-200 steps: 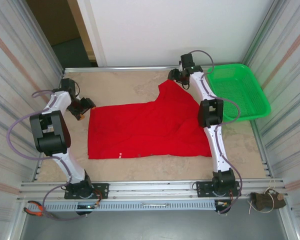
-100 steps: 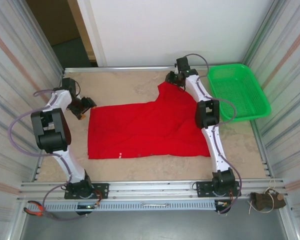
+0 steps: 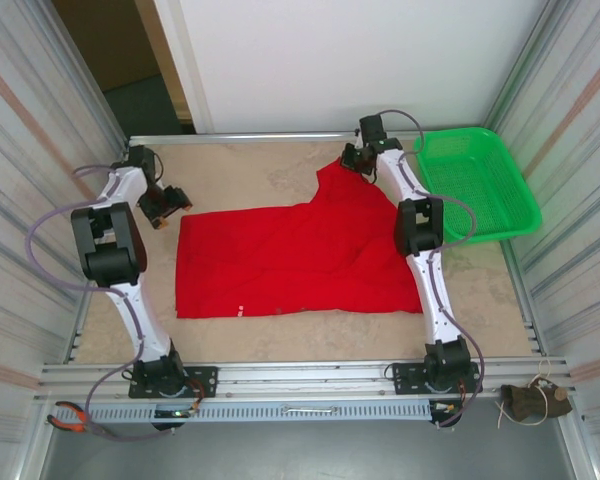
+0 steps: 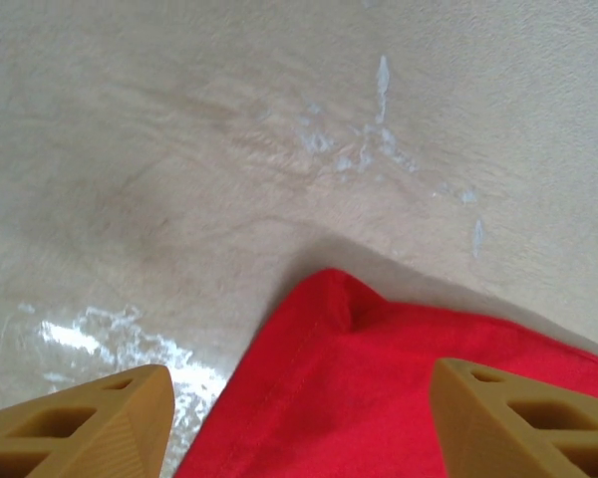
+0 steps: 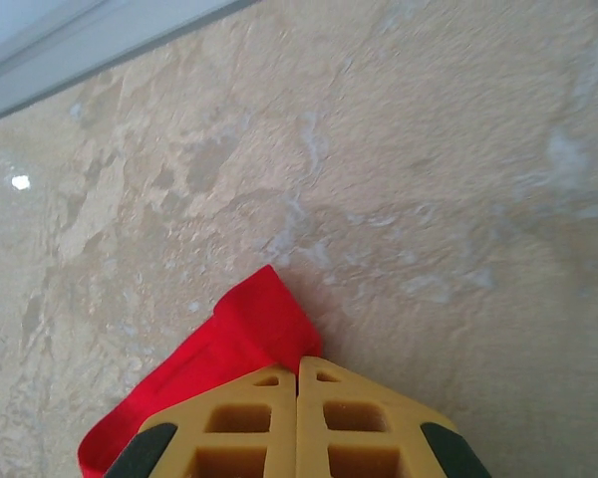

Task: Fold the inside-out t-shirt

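I read the inside-out t-shirt [image 3: 300, 260] as flat on the table [image 3: 240, 170], left of the green mesh basket [image 3: 477, 180]; its long axis runs straight away from the basket. The corner nearest the basket's far end forms a peak. The right gripper [image 3: 352, 160] [image 5: 297, 373] sits there, fingers pressed together on a red fold; a second ago they stood apart. The left gripper [image 3: 168, 200] [image 4: 299, 383] hangs at the corner farthest from the basket, jaws wide and empty, cloth between them; it has edged farther back. I judge a short descent is next.
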{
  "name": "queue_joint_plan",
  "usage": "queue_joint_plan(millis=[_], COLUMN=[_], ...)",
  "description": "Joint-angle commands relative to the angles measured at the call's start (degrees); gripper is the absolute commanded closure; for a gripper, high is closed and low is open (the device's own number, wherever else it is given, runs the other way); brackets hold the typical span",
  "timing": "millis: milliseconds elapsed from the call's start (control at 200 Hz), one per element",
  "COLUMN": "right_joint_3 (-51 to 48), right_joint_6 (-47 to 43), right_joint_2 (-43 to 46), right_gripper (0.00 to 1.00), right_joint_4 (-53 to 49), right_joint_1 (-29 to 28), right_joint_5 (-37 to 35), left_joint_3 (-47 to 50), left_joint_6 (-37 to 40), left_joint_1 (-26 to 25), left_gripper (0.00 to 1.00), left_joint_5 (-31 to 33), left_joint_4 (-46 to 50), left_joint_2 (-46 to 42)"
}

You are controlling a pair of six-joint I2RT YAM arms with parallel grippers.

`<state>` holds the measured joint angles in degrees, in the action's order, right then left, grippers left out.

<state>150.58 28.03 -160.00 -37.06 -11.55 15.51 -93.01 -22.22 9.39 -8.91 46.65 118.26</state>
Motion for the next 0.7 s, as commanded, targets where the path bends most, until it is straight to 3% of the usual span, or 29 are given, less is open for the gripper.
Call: queue_joint_plan(millis=[0,441,591,696], right_joint_3=[-0.6,-2.1,-2.2,-2.3], right_joint_6=[0.3,0.8,1.0,1.0], right_joint_2=[4.2,6.9,7.4,8.0], right_gripper=[1.00,1.00,1.00,1.00], right_joint_4=[-1.3,-1.3,-1.4,-1.6], right_joint_1=[0.4,0.7,0.9,1.0], right_joint_5=[1.0,2.0,2.5,2.7], left_joint_3=[-3.5,-9.1,-9.1,-9.3], left_joint_6=[4.0,5.0,4.9,4.7], left_joint_1=[-1.6,-4.2,-4.2,-4.2], left_gripper=[0.33,0.41,0.61,0.82], left_joint_5=[1.4,3.6,2.9,2.2], left_joint_4=[2.6,5.3,5.3,5.2], left_joint_2=[1.4,8.2,9.1,9.6])
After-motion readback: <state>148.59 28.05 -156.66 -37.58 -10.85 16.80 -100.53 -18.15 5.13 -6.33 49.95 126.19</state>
